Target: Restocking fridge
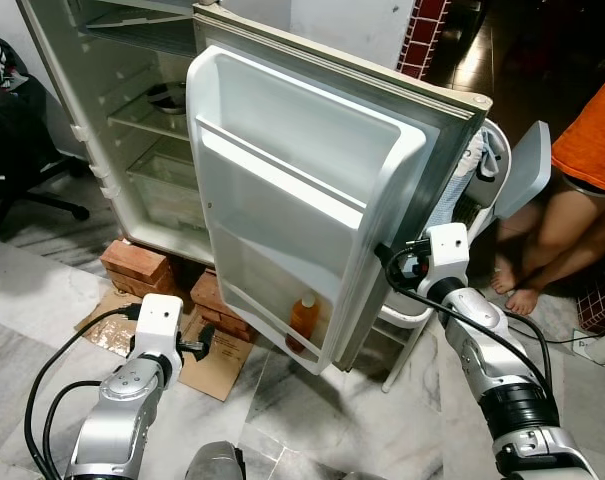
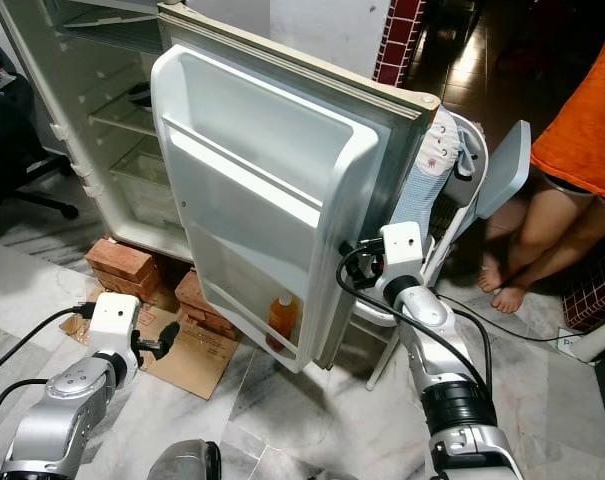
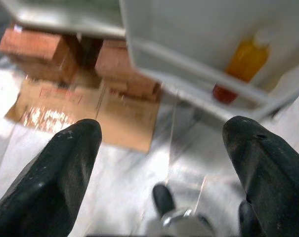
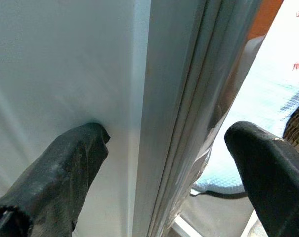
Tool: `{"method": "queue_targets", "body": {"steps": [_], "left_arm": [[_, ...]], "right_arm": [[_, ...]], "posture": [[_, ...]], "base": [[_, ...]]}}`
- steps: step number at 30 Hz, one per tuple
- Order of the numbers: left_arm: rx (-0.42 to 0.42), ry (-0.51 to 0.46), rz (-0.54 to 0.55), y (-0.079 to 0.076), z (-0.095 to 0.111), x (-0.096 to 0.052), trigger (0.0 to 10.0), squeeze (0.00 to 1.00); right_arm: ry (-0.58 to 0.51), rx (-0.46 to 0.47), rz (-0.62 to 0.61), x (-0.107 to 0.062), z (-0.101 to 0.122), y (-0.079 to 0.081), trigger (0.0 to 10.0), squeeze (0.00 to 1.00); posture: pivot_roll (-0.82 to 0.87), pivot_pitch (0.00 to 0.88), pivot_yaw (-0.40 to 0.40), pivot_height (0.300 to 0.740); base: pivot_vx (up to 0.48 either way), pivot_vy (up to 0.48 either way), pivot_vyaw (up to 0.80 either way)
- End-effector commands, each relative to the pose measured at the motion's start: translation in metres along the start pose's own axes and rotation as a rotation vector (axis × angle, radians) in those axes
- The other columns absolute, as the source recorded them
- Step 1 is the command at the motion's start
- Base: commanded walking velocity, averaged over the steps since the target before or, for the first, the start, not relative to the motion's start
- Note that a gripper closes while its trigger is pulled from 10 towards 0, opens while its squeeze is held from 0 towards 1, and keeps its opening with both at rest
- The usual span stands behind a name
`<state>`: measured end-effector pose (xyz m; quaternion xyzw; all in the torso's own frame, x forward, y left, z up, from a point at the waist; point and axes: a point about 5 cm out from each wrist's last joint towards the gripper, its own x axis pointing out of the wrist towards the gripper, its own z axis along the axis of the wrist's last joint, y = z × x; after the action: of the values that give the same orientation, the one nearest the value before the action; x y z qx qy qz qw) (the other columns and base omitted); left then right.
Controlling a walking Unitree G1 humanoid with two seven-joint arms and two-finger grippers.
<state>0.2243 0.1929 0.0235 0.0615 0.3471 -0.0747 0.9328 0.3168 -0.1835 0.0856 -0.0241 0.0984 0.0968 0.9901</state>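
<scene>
The fridge door point(image 1: 312, 200) stands swung wide open, its white inner side facing the robot, and an orange bottle point(image 1: 303, 318) stands upright in the door's lowest shelf point(image 1: 282, 335). The right tool point(image 4: 164, 163) is at the door's free edge, about halfway up: its fingers point(image 4: 65, 168) are spread wide and straddle that edge, one resting against the white inner panel, the other on the outer side, apart from the grey seal. It has not closed on anything.

The left tool point(image 3: 164, 163) hangs low over the marble floor point(image 1: 282, 400), in front of the door's bottom corner and well apart from the bottle (its wrist view looks across the floor at the bottle behind the shelf rail). Its fingers point(image 3: 55, 173) are also spread wide and hold nothing.

The fridge body point(image 1: 132, 130) stands open behind the door, raised on red bricks point(image 1: 137, 265), with flattened cardboard point(image 1: 217, 355) on the floor before them. Just beyond the door's edge is a white chair point(image 1: 482, 190) draped with cloth, and a person's bare legs point(image 1: 542, 240) are near it. An office chair point(image 1: 12, 150) stands to the left.
</scene>
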Motion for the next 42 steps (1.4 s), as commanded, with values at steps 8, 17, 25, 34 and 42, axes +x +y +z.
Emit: {"method": "queue_targets", "body": {"steps": [8, 17, 25, 34, 42], "left_arm": [[0.036, 0.026, 0.140, 0.028, -0.019, 0.007, 10.0, 0.00], [-0.084, 0.096, 0.178, 0.038, -0.044, 0.017, 10.0, 0.00], [-0.145, 0.157, 0.201, 0.040, -0.060, 0.017, 10.0, 0.00], [-0.166, 0.164, 0.194, 0.041, -0.063, 0.020, 10.0, 0.00], [-0.184, 0.180, 0.187, 0.040, -0.065, 0.022, 10.0, 0.00]], "right_arm": [[-0.256, -0.050, -0.098, 0.013, 0.056, -0.012, 10.0, 0.00], [-0.291, 0.006, -0.150, 0.035, 0.081, -0.005, 10.0, 0.00], [-0.386, 0.301, 0.585, 0.010, 0.106, 0.063, 10.0, 0.00], [0.105, -0.112, 0.862, -0.040, 0.012, 0.016, 10.0, 0.00], [0.616, -0.502, 0.777, -0.072, -0.047, -0.056, 10.0, 0.00]], "posture": [[0.13, 0.000, -0.075, 0.740], [0.14, 0.000, -0.102, 0.740], [0.14, 0.000, -0.105, 0.740], [0.13, 0.000, -0.094, 0.740], [0.12, 0.000, -0.092, 0.740]], "base": [[0.000, 0.000, 0.00], [0.000, 0.000, 0.00], [0.000, 0.000, 0.00], [0.000, 0.000, 0.00], [0.000, 0.000, 0.00]]}}
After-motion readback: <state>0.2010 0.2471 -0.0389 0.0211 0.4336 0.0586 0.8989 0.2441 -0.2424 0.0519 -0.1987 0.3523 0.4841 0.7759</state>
